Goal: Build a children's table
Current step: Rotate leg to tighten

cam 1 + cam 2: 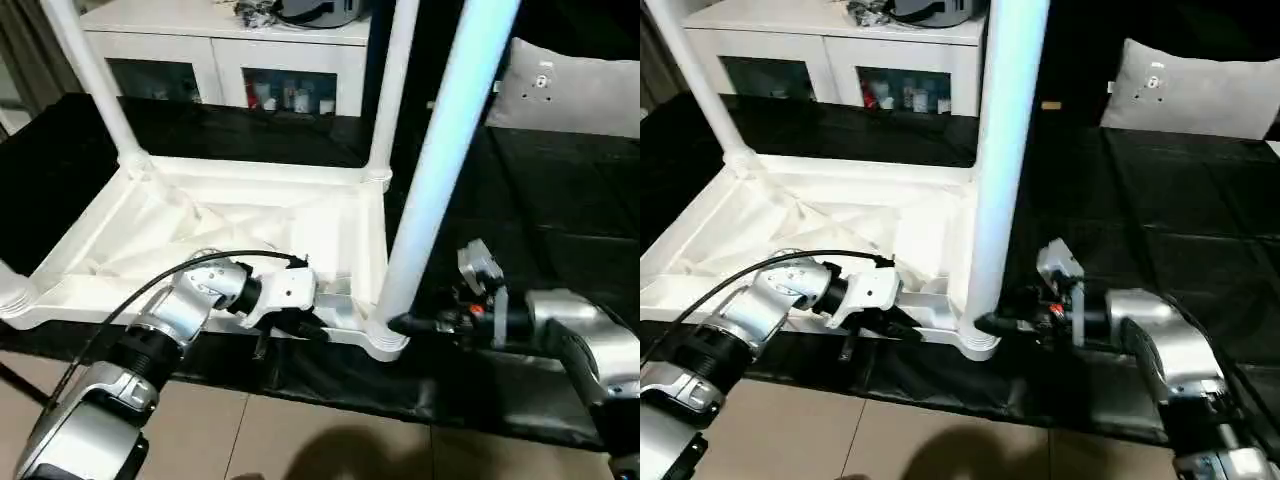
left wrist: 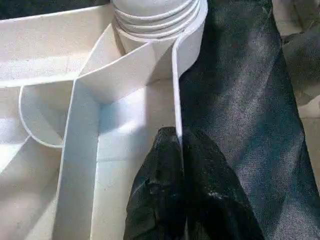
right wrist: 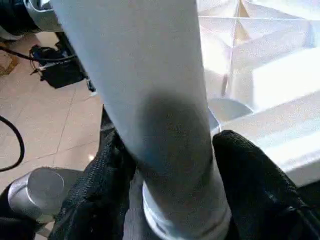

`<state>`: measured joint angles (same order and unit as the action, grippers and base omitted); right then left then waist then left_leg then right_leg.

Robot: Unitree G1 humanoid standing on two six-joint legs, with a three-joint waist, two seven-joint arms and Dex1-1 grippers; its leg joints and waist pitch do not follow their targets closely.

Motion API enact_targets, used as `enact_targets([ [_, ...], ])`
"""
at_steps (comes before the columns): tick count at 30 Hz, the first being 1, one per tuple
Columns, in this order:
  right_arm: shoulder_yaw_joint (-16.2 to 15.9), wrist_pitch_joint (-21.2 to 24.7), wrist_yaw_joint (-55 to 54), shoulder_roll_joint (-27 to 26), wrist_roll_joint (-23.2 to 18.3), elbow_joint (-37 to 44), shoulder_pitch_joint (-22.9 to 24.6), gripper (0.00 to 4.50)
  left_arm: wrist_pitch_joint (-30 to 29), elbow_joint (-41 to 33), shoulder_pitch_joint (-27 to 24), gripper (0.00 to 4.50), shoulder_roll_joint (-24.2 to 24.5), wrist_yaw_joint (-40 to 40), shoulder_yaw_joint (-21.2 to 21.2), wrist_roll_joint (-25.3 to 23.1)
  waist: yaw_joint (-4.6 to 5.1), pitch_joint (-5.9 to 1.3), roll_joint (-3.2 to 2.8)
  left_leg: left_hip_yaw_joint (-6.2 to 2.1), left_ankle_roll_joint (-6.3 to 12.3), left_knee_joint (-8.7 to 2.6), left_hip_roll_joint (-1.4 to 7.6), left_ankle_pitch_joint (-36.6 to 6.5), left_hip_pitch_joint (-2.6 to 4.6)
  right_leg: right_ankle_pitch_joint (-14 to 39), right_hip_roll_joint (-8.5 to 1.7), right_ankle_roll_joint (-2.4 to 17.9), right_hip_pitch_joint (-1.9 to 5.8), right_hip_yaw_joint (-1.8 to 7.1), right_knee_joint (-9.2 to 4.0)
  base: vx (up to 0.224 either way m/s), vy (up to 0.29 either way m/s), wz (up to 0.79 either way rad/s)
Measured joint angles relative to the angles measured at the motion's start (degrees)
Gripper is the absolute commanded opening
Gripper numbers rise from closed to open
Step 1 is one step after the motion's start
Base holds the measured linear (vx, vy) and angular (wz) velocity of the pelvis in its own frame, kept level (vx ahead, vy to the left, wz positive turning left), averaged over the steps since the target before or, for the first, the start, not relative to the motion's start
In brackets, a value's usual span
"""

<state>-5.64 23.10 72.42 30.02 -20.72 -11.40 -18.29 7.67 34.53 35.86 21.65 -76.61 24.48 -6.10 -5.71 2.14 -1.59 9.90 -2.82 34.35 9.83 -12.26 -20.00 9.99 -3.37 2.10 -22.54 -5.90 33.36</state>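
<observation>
Small white plastic children's table (image 1: 250, 225): upside down on black cloth (image 1: 560, 200), near rim at cloth's front edge | left gripper (image 2: 181, 145): pinched shut on near rim wall | right gripper (image 3: 170, 165): black fingers (image 3: 250, 185) spread either side of near-corner round white leg (image 1: 440, 170), contact unclear | legs cut off above | bare cloth at right

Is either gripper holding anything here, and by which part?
The left gripper is shut on the near rim wall of the table top. The right gripper has a finger each side of the near leg, low by its socket; whether it grips cannot be told.
</observation>
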Motion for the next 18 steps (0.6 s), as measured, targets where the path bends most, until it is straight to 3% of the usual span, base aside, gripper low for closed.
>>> enact_targets([
  [2,-0.15,-0.33,-0.48,-0.03,0.26,0.00,0.00,3.17,0.07,0.00,0.03,0.00,-0.12,-0.04,0.06,-0.02,-0.16,0.00,0.00,0.00,0.02,0.00,0.00,-0.01,0.00,0.00,-0.01,0.00,0.01,0.00,0.00,0.000,0.000,0.00],
  [3,-0.34,-0.30,-0.53,-0.03,0.26,0.00,-0.01,2.77,0.10,0.00,0.03,0.00,-0.14,-0.05,0.06,-0.02,-0.21,0.00,0.00,0.00,0.03,-0.01,0.00,-0.02,0.00,0.00,-0.01,0.00,0.01,0.00,0.00,0.000,0.000,0.00],
  [6,-0.62,0.10,-0.05,-0.03,0.10,-0.01,-0.01,2.72,0.13,0.00,0.06,0.00,-0.19,-0.03,0.08,-0.06,-0.34,0.00,0.00,0.00,0.03,-0.01,0.00,-0.02,-0.01,0.00,-0.01,0.00,0.00,0.00,0.00,0.000,0.000,0.00],
  [10,-0.63,0.44,0.27,0.01,0.14,-0.01,-0.01,2.22,0.13,0.02,0.10,0.00,-0.23,0.07,0.08,-0.27,-0.34,0.00,0.00,0.01,0.02,-0.01,0.00,-0.01,0.01,0.00,-0.01,0.00,0.01,0.00,0.00,0.000,0.000,0.00],
  [18,-0.81,1.27,-0.28,0.13,0.19,0.61,0.02,2.06,-0.18,-0.03,0.09,0.00,-0.32,0.14,0.06,-0.29,-0.37,0.00,0.00,0.00,0.02,-0.01,0.00,-0.01,0.03,0.00,-0.01,0.00,0.03,0.00,0.00,0.000,0.000,0.00],
])
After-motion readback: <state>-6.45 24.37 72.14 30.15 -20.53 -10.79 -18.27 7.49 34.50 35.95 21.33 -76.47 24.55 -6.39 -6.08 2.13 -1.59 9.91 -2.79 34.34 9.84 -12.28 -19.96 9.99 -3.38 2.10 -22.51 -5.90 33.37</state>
